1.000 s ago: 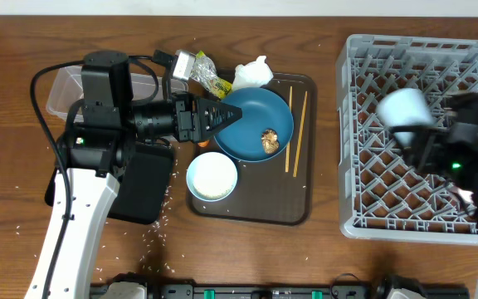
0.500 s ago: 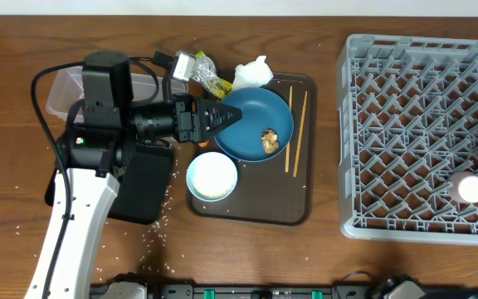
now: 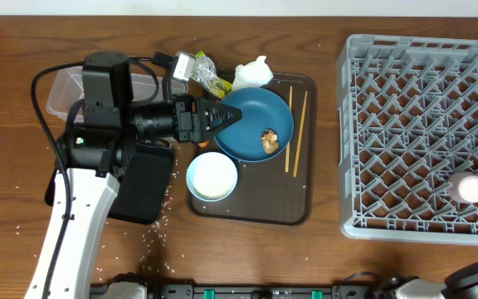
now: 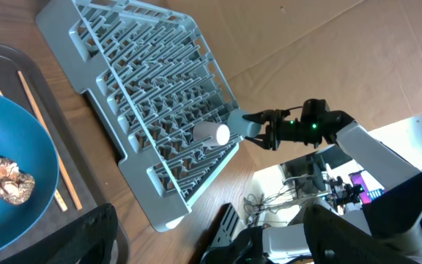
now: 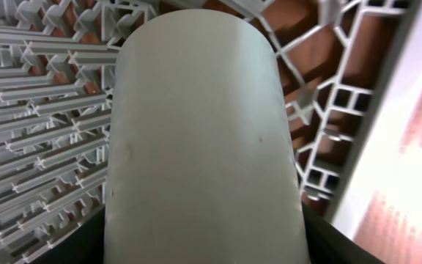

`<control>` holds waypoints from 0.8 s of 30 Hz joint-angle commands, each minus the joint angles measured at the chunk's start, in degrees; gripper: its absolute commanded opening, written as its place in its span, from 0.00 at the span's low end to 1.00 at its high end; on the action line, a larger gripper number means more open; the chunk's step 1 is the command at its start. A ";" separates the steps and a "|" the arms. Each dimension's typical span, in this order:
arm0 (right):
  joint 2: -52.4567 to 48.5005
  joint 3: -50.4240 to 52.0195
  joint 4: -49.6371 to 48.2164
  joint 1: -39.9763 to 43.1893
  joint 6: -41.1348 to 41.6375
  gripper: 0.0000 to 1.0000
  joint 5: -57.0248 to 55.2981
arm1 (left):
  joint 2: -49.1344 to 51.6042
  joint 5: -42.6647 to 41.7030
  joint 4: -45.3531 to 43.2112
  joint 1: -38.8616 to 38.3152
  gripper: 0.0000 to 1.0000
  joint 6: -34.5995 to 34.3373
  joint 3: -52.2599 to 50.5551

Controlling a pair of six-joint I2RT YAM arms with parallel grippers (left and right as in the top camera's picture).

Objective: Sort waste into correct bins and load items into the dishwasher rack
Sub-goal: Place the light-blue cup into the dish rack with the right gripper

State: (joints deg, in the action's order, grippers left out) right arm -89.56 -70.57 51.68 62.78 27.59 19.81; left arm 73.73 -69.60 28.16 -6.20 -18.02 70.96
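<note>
Presently: one cup in the rack, a second in the right gripper, the other dishes on the brown tray

**Rack.** The grey rack (image 3: 351, 124) fills the right side of the table (image 3: 322, 257). It holds a single small cup (image 3: 472, 188), pale pink from above, set among the pegs near the right front corner. From the left wrist camera, the right gripper (image 4: 242, 129) reaches in from the rack's outer side, a second, blue cup between its tips. Whether the jaws press on the cup or stand off it cannot be told. The right wrist view is filled by the second cup's pale wall, with lattice behind.

**Brown tray.** The brown tray (image 3: 247, 212) sits at centre and carries three things:
- a dark blue plate (image 3: 251, 124), with a brown food lump (image 3: 270, 141) lying toward its right side;
- a white bowl (image 3: 212, 176), just beside the plate's near-left rim; what it holds cannot be told;
- a pair of chopsticks (image 3: 295, 133), lying side by side along the plate's right.

**Left gripper.** The left gripper (image 3: 235, 114) hangs over the plate's left rim. Its fingers (image 4: 86, 235) are spread apart with nothing between them.

**Bins.** The clear tub (image 3: 56, 95) is at upper left, partly hidden by the left arm (image 3: 98, 141), and its contents cannot be made out. The black tray (image 3: 143, 195) lies just in front of the tub, beneath the arm and beside the brown tray's left edge.

**Waste on the table.** White rice scraps (image 3: 160, 224) are scattered on the wood around the black tray's near right corner. A yellow-green wrapper (image 3: 206, 79) and a crumpled tissue (image 3: 254, 73) lie just beyond the brown tray's far edge, in neither bin.
</note>
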 commanded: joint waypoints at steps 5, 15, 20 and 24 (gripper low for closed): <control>-1.92 -0.66 -1.64 0.22 1.16 0.84 11.34 | -0.02 0.24 0.02 0.13 0.82 0.42 0.50; 9.94 -4.46 0.98 -3.74 -3.98 0.89 27.26 | -0.02 7.43 3.30 -0.52 0.82 6.38 0.50; 21.18 -4.50 0.70 -15.32 -9.05 0.89 26.29 | -0.02 30.25 10.86 -4.72 0.82 9.31 0.50; 27.43 -4.48 0.81 -29.16 -10.97 0.89 16.26 | 0.22 52.39 15.65 -9.64 0.82 9.27 0.50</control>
State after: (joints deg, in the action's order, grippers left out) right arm -64.31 -74.87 52.01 39.92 20.43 42.02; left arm 73.73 -38.96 42.41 -13.19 -10.52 70.96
